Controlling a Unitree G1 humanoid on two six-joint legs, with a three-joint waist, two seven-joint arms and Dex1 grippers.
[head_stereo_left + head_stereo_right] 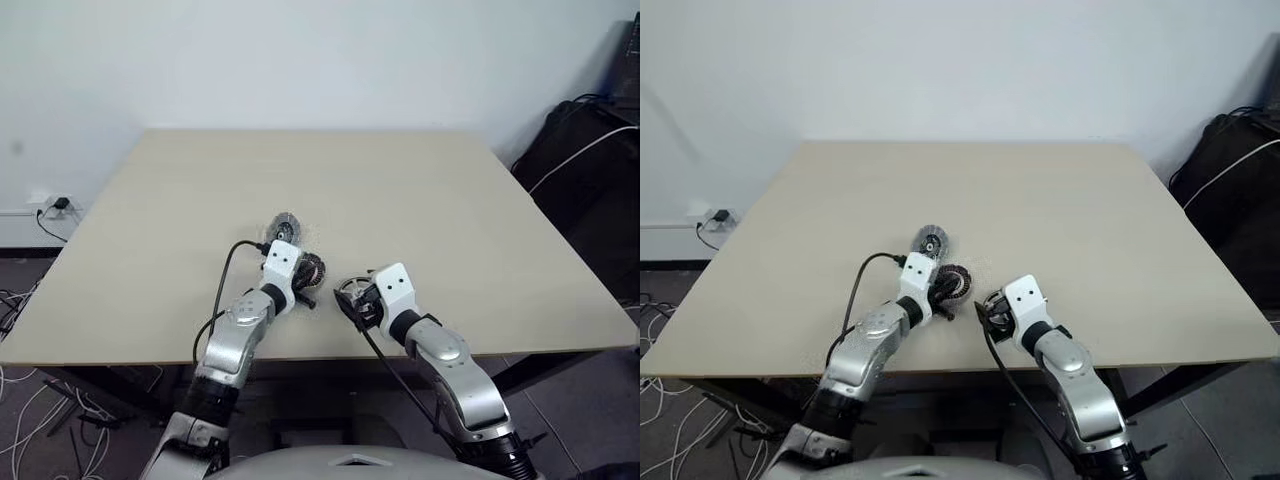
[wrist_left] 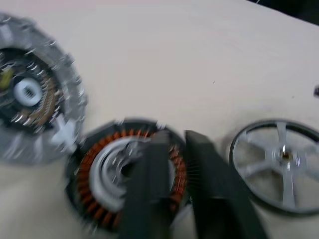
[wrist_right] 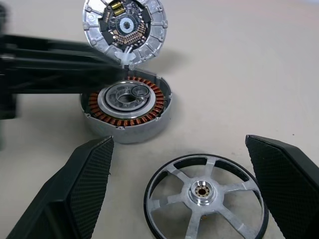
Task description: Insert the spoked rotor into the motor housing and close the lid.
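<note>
Though splayed, right gripper (image 1: 348, 297) astride rotor (image 3: 206, 191)

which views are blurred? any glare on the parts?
Left wrist view: motion-smeared, lid and motor housing soft-edged. Right wrist view: crisp on spoked rotor; left gripper smeared; mild shine on the lid's rim. Eye views: even light, parts small.

Left pincer (image 3: 60, 67) across motor housing (image 3: 127, 107)
</note>
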